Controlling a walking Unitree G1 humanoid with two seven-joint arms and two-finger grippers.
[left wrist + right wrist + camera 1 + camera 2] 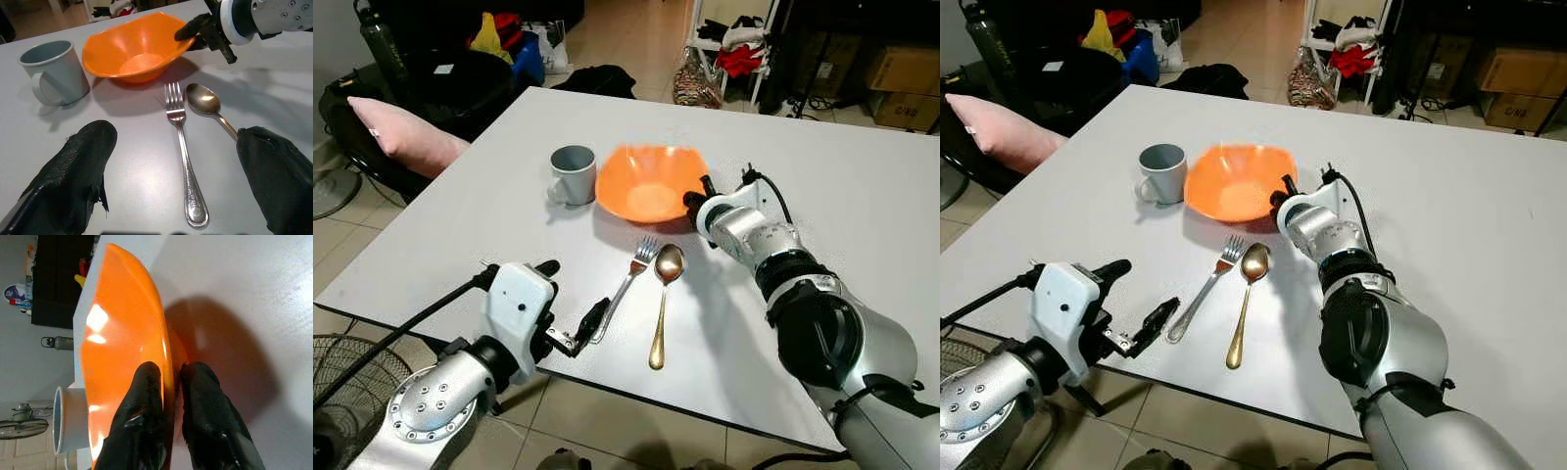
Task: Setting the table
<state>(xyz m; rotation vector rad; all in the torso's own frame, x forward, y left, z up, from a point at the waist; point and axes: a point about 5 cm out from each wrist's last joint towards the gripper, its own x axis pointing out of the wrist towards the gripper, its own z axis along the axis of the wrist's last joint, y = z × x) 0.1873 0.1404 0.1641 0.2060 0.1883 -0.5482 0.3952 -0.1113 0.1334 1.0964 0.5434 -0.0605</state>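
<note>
My right tool (168, 406) pinches the bowl (651, 181) rim at its right edge — mid-table beside the mug (574, 173) — while my left tool (181, 176), spread open, faces the fork (625, 284) lengthwise.

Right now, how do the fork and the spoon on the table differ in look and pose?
The fork is silver; the spoon is gold-coloured. The fork lies slanted, its handle end toward the left gripper by the table's near edge, whereas the spoon lies almost straight, apart from both grippers. The fork ends in tines, the spoon in a rounded bowl. Both lie flat, side by side, heads toward the orange bowl.
</note>
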